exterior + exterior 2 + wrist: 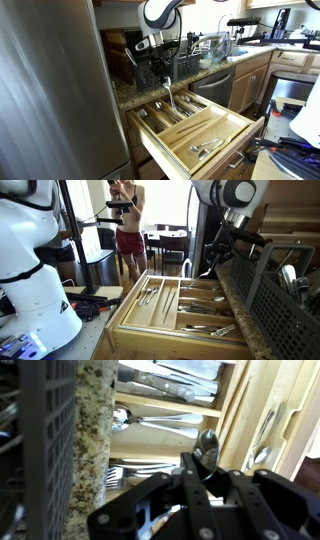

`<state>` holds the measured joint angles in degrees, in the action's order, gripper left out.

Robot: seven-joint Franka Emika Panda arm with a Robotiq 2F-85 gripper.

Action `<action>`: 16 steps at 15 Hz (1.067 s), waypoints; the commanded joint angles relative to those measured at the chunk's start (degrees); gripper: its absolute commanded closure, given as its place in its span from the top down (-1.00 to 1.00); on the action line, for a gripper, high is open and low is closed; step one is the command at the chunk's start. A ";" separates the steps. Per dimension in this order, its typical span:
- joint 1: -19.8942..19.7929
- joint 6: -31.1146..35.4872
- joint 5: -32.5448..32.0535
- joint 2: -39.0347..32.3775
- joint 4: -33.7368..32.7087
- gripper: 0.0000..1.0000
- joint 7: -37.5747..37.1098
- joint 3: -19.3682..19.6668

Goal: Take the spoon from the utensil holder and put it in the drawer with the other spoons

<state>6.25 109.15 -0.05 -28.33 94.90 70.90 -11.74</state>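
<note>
My gripper is shut on the spoon, a slim silver one that hangs handle-down over the open drawer. In the wrist view the spoon's bowl sticks out past the gripper, above the wooden dividers. The other spoons lie in a compartment close to the counter edge. The utensil holder, a black grid basket, stands on the granite counter just behind the gripper and still holds silver utensils. From the drawer's side, the gripper carries the spoon over the drawer, with the utensil holder in the foreground.
A steel fridge stands close beside the drawer. Glass bowls sit further along the counter, above a dishwasher. Knives fill another compartment. A person stands in the background behind a white robot body.
</note>
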 commanded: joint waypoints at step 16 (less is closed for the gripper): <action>0.20 -0.13 0.03 -1.04 -0.20 -0.74 2.89 -0.95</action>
<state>6.35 109.15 -0.05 -29.32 94.86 73.81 -12.76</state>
